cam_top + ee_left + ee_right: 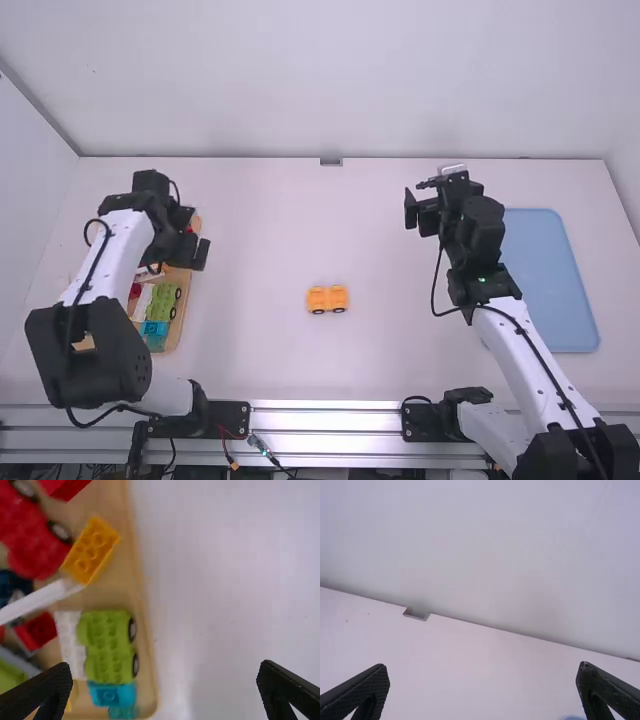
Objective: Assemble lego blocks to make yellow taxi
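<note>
A white surface [250, 300] spans the scene. Two robot arms stand at its near side. The left arm [110, 255] reaches over the left side, its gripper [165, 669] above a wooden tray, with the fingers spread wide and nothing between them. The right arm [530, 350] reaches up the right side; its gripper [484, 669] is over the far right part, with its fingers also apart and empty.

A flat blue tray [550, 280] lies at the right, beside the right arm. The wooden tray [148, 670], at the left, holds loose blocks and wheeled pieces.

The taxi's likely base, an orange-yellow wheeled piece [327, 299], sits alone near the middle of the surface, two dark wheels showing on its near side. In the tray are a similar green wheeled piece [110, 645] and, farther away and more to the left, a red wheeled piece [35, 530].

Smaller still, a studded yellow block [91, 550] lies tilted, farther away than the green piece. A white block [72, 642] is just left of the green piece, and a turquoise block [114, 695] is on its near side.

The task looks barely begun: the base seems set out, but no cabin or roof shows on it. Picking and stacking the upper blocks appears to be left, perhaps starting with the yellow one.
</note>
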